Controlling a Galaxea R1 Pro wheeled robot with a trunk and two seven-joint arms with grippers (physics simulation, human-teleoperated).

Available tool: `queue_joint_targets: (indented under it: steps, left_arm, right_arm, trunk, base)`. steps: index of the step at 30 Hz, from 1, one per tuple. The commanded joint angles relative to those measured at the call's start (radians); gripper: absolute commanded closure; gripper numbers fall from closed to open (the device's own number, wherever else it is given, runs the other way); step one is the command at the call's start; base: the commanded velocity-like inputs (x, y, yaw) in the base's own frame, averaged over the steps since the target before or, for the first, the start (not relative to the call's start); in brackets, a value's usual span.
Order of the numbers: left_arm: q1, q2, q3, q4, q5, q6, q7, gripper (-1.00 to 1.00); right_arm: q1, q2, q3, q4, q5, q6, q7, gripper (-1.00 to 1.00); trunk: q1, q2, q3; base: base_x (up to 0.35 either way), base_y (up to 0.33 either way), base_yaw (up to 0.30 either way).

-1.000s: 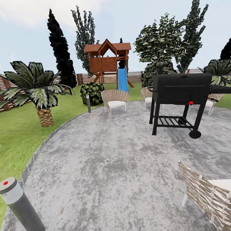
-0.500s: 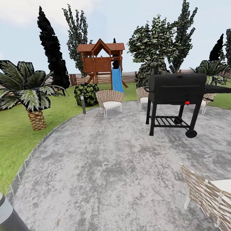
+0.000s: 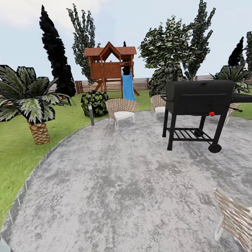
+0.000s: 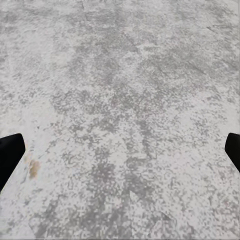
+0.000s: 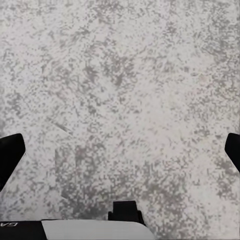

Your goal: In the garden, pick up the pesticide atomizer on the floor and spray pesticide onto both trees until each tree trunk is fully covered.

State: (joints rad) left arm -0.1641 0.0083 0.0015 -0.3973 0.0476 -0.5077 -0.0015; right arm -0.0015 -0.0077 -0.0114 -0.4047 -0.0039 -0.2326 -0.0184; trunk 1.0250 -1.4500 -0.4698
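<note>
Head view: a grey speckled paved patio (image 3: 117, 185) takes up the centre and lower frame, bordered at left by green lawn (image 3: 17, 152). A black barbecue grill (image 3: 198, 108) stands on the paving at centre right. Two wicker chairs (image 3: 120, 111) sit at the patio's far edge, and part of a third (image 3: 240, 220) is at lower right. A short palm (image 3: 31, 100) stands on the grass at left, a near-black cypress (image 3: 57, 55) behind it. A wooden play tower with a blue slide (image 3: 112, 68) stands at upper centre before the slatted fence (image 3: 138, 83). Left wrist view: the left gripper (image 4: 120, 150) is spread wide, dark fingertips (image 4: 9, 155) at the frame's side edges, nothing between them, paving beneath. Right wrist view: the right gripper (image 5: 120, 150) is likewise wide apart and empty over paving. The atomizer's position cannot be told.
</note>
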Motion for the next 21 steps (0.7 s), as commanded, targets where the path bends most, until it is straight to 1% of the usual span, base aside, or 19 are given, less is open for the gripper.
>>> queue_joint_targets:
  steps: [1,5,10,15,21]
  left_arm:
    - [0.000,0.000,0.000,0.000,0.000,0.000,0.000,-1.00]
    - [0.000,0.000,-0.001,0.000,0.000,0.000,0.000,-1.00]
    - [0.000,0.000,-0.001,0.000,0.000,0.000,0.000,-1.00]
    - [0.000,0.000,0.000,0.000,0.000,0.000,0.000,-1.00]
    - [0.000,0.000,0.000,0.000,0.000,0.000,0.000,-1.00]
  right_arm:
    - [0.000,0.000,0.000,0.000,0.000,0.000,0.000,-1.00]
    - [0.000,0.000,-0.001,0.000,-0.001,0.001,0.000,-1.00]
    - [0.000,0.000,-0.001,0.000,-0.001,0.001,0.000,-1.00]
    - [0.000,0.000,-0.001,0.000,-0.001,0.001,0.000,-1.00]
    - [0.000,0.001,-0.001,0.000,-0.001,0.001,0.000,-1.00]
  trunk:
    - [0.000,0.000,0.000]
    - [0.000,0.000,0.002]
    - [0.000,0.000,0.002]
    - [0.000,0.000,0.002]
    - [0.000,0.000,0.002]
  base:
    - [0.264,0.184,-0.226]
    - [0.244,0.173,-0.258]
    - [0.053,0.040,-0.222]
    - [0.016,0.010,-0.061]
    - [0.233,0.124,-0.008]
